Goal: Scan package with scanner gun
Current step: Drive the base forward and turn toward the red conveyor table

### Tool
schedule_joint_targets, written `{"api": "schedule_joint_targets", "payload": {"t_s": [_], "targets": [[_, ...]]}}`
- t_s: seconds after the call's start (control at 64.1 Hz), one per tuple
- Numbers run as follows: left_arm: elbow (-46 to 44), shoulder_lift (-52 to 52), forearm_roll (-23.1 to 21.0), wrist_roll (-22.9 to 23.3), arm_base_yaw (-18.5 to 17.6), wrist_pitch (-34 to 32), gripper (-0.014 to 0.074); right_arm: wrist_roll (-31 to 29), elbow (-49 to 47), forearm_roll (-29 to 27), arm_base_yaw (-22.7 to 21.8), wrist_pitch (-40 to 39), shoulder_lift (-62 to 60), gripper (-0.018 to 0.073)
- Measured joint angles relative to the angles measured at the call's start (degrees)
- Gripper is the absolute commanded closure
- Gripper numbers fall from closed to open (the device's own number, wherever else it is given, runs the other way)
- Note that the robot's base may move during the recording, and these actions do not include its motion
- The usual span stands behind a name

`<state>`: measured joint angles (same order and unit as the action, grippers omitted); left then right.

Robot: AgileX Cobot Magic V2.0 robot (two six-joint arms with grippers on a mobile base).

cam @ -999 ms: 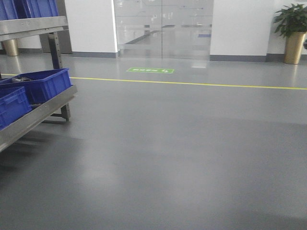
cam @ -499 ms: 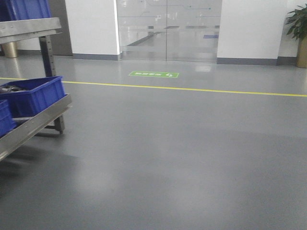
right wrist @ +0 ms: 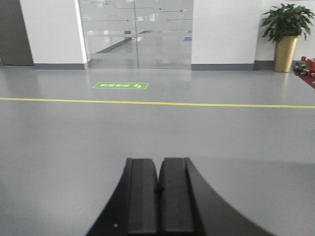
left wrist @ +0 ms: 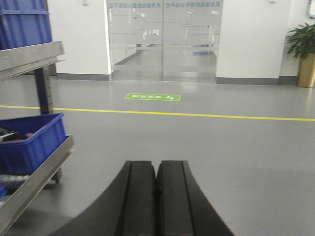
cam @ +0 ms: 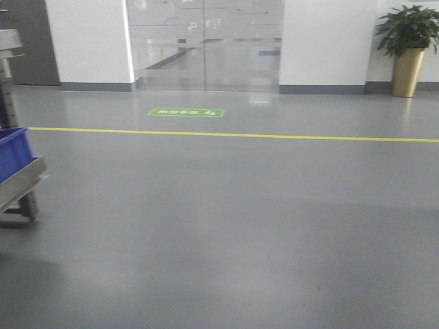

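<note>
No package and no scanner gun show in any view. My left gripper (left wrist: pixel 156 165) is shut and empty, its black fingers pressed together, pointing out over the grey floor. My right gripper (right wrist: pixel 158 162) is also shut and empty over bare floor. Neither gripper shows in the front view. A blue bin (left wrist: pixel 30 142) with dark items inside sits on the metal rack to the left of my left gripper.
A metal rack (left wrist: pixel 34 174) with blue bins stands at the left; its edge also shows in the front view (cam: pixel 20 181). A yellow floor line (cam: pixel 233 135) and a green floor sign (cam: pixel 186 112) lie ahead before glass doors (cam: pixel 204 44). A potted plant (cam: pixel 408 48) stands far right.
The front view has swung to the right: the rack and blue bins have slid almost out of the left edge, and the plant has come back into view at the right.
</note>
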<state>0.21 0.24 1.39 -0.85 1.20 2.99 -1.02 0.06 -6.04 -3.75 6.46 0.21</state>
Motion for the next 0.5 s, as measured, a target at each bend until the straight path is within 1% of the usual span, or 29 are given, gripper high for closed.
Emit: {"api": "schedule_joint_targets", "payload": {"t_s": [0.499], "targets": [[0.0, 0.0, 0.0, 0.0, 0.0, 0.0, 0.0707, 0.0, 0.0, 0.0, 0.0, 0.0, 0.0, 0.0712]]}}
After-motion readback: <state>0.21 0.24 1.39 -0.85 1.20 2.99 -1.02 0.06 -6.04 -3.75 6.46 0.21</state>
